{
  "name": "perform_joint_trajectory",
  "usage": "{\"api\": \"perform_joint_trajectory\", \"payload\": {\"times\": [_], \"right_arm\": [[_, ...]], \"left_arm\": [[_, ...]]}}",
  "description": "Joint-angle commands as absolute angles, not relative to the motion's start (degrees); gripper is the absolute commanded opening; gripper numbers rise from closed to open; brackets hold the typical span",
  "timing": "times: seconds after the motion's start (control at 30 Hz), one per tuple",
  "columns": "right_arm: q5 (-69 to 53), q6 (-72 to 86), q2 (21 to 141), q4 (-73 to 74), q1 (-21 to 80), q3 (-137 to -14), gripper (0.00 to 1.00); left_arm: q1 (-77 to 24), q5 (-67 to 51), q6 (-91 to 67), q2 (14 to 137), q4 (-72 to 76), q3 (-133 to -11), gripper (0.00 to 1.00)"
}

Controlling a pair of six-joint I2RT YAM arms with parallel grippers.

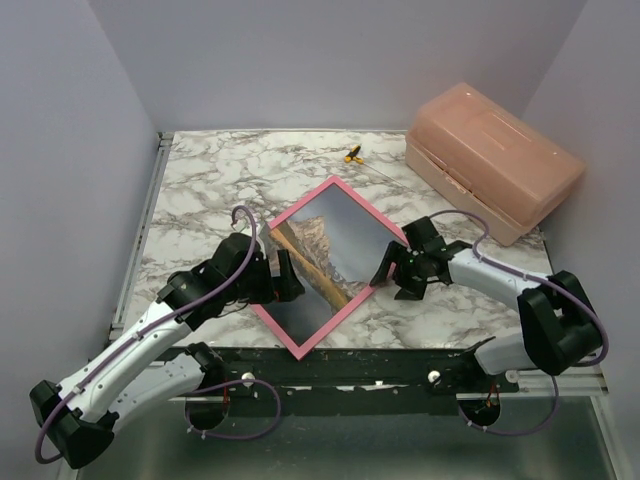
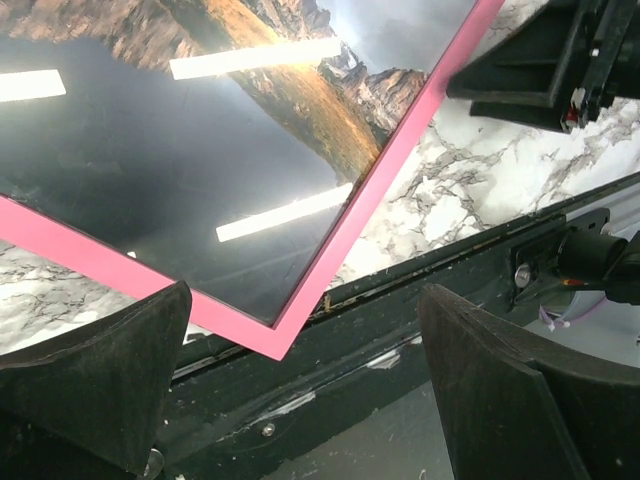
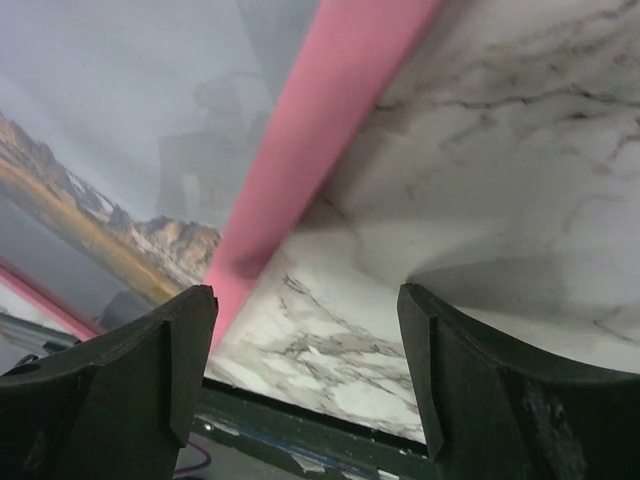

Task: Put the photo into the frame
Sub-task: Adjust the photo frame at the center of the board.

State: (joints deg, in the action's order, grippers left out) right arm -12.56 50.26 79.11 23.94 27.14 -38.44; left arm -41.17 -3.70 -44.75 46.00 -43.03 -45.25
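The pink frame (image 1: 368, 208) lies diamond-wise on the marble table, its near corner reaching over the black front rail. The photo (image 1: 330, 250), a rocky mountain mirrored in a lake, shows inside it behind glare. My left gripper (image 1: 283, 275) is at the frame's left edge, open. In the left wrist view the frame (image 2: 390, 170) and photo (image 2: 300, 100) lie beyond my left gripper (image 2: 305, 300), with nothing between the fingers. My right gripper (image 1: 385, 268) is at the frame's right edge, open. The right wrist view shows the frame's edge (image 3: 300, 140) and photo (image 3: 120, 130) just past my right gripper (image 3: 308, 300).
A salmon plastic box (image 1: 492, 170) stands at the back right of the table. A small yellow and black object (image 1: 352, 154) lies near the back edge. The black front rail (image 1: 400, 360) runs under the frame's near corner. Grey walls close in the left, back and right.
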Motion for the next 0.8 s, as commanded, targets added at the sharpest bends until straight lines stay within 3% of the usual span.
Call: {"api": "perform_joint_trajectory", "payload": {"times": [0.0,0.2,0.3,0.37,0.57,0.7,0.77], "right_arm": [[-6.6,52.1,83.3,25.3,29.4,-43.4,0.78],[-2.3,51.7,91.3,27.2,32.5,-47.8,0.7],[-0.3,50.0,94.5,30.3,32.9,-50.4,0.46],[2.3,49.0,95.0,31.4,33.0,-50.9,0.37],[10.5,43.5,94.5,34.7,33.0,-54.1,0.15],[16.7,38.7,97.3,36.7,32.9,-58.8,0.09],[18.4,34.3,99.6,36.4,32.9,-61.8,0.01]], "left_arm": [[-40.4,-4.4,-43.7,44.3,-44.4,-43.7,0.98],[-39.9,-3.9,-43.3,43.9,-45.3,-43.3,0.98],[-39.5,-3.4,-42.7,43.7,-46.1,-43.5,0.98],[-39.0,-2.8,-42.2,43.6,-46.8,-43.7,0.98],[-36.0,-2.7,-40.4,43.1,-47.4,-43.4,0.98],[-33.1,-3.4,-39.0,44.3,-46.6,-42.5,0.98],[-31.4,-3.6,-38.5,45.5,-46.0,-41.5,0.98]]}}
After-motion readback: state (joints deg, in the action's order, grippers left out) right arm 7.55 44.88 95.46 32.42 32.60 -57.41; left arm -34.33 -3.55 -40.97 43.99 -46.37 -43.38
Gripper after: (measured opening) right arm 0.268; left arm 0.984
